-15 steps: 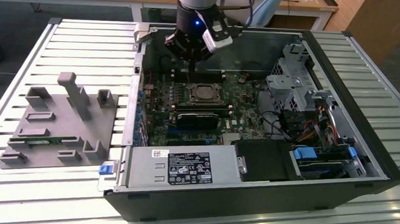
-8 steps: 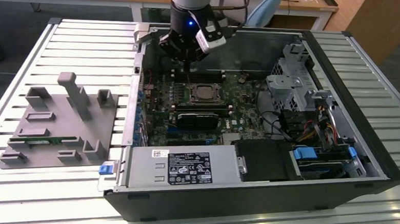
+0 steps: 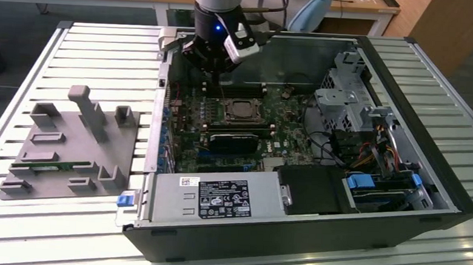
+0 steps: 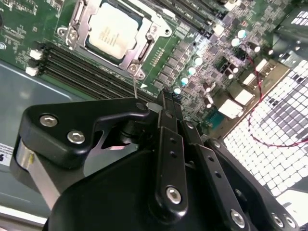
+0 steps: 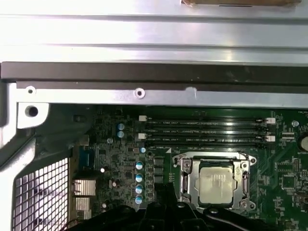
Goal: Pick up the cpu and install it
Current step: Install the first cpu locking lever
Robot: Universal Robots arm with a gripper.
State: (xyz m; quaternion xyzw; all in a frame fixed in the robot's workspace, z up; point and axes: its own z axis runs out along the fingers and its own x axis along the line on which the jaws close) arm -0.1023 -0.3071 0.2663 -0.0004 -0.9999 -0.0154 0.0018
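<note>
The cpu point(image 3: 239, 110), a small square chip with a shiny silver top, lies flat in the dark socket on the green motherboard inside the open computer case. Both wrist views show it framed by the socket's metal bracket: cpu point(image 4: 113, 31), cpu point(image 5: 216, 185). My gripper point(image 3: 215, 81) hangs over the board just beyond the socket, towards the case's far wall and a little to the exterior view's left. Its black fingers point(image 4: 166, 96) come together at the tips with nothing between them. Gripper and chip are apart.
The case point(image 3: 427, 197) lies open on a slatted table. A power supply point(image 3: 216, 198) fills its near side and a drive cage point(image 3: 344, 102) with cables stands right. A grey tray point(image 3: 65, 148) holding a green memory stick point(image 3: 48, 166) sits left. Memory slots point(image 5: 207, 130) run beside the socket.
</note>
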